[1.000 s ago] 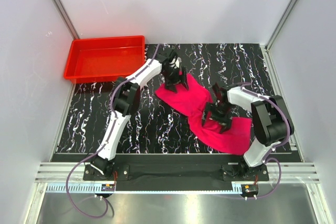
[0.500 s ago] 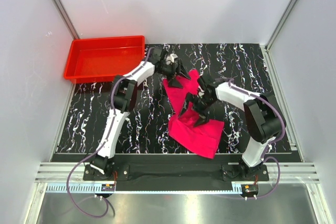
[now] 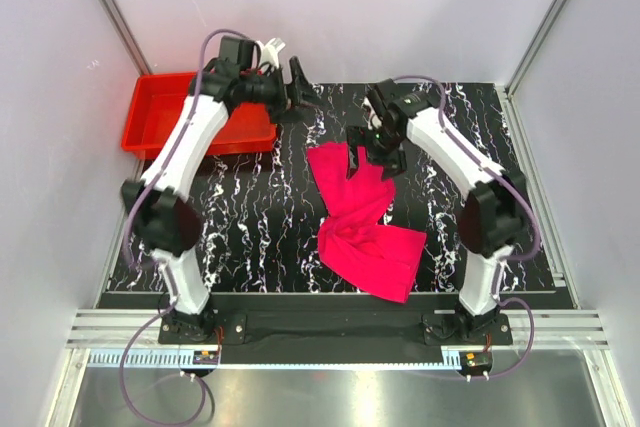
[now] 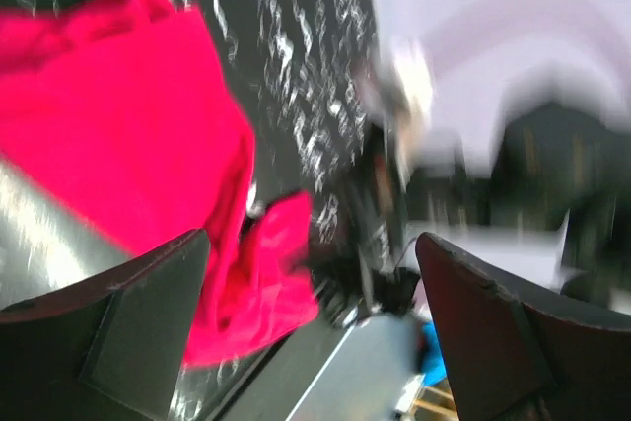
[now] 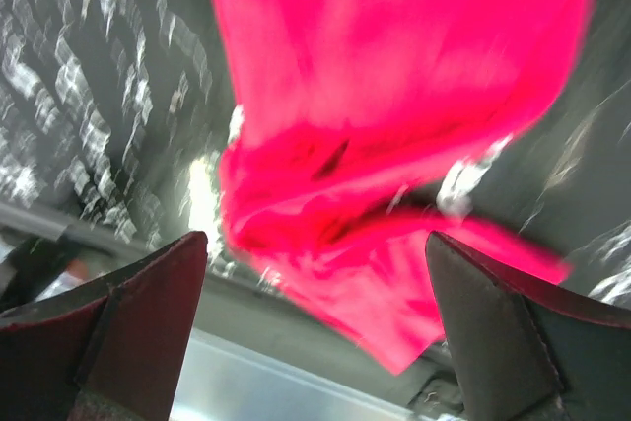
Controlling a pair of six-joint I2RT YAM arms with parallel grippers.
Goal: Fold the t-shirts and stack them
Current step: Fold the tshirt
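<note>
Two claws, both released and empty. At the left, the red tray point(image 3: 150, 125) sits at the far corner of the table point(image 3: 250, 217), partly under the left arm. The left gripper point(image 3: 300, 97) hangs high beside the tray's right end, fingers spread, nothing between them. The t-shirt point(image 3: 365, 237) lies mid-table, right of centre, rumpled in a long lopsided heap, well apart from the tray; no clean fold edge is evident. The right gripper point(image 3: 375, 159) hovers over the shirt's far end, jaws wide, cloth below but not pinched.

Assessment: the fold is unfinished. Recommended: each claw takes one far corner, pinches a single layer only, lifts evenly, and draws the cloth flat before any crease is set. Uneven pulls would likely twist it.
</note>
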